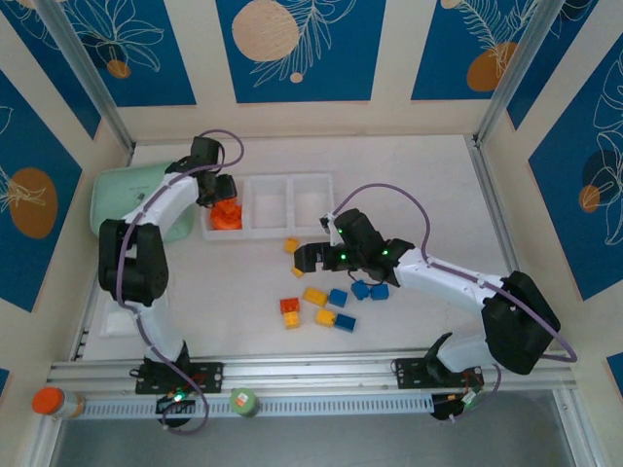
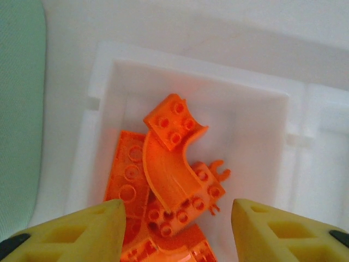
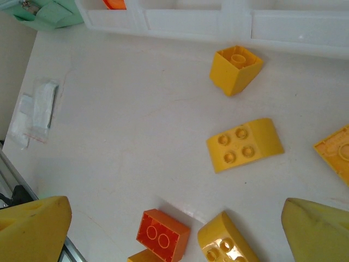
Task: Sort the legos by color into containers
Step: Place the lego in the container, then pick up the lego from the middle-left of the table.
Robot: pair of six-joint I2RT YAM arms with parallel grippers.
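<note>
Step, judged: orange drop-off at L compartment [image 2: 245,125] done; next pick falls to R arm.

Worktop [image 1: 419,185]: carries all items. Mint pouch [image 1: 122,195], upper left, just beside tray end; not a target. Tray [image 1: 273,234], upper centre: L compartment holds orange legos [image 2: 131,174], curved piece [image 2: 172,158] on top.

Left gripper [image 2: 177,207] hangs over that pile, jaws part open, holding nothing. Right gripper [image 3: 174,215], centre frame, jaws fully apart, empty, above loose bricks: yellow brick [image 3: 244,144], red brick [image 3: 162,234], blue bricks [image 1: 370,290].

Next: descend on one brick, close, carry to matching compartment. Obstruction: red brick lies just beside yellow neighbours; risk of a double grab.
</note>
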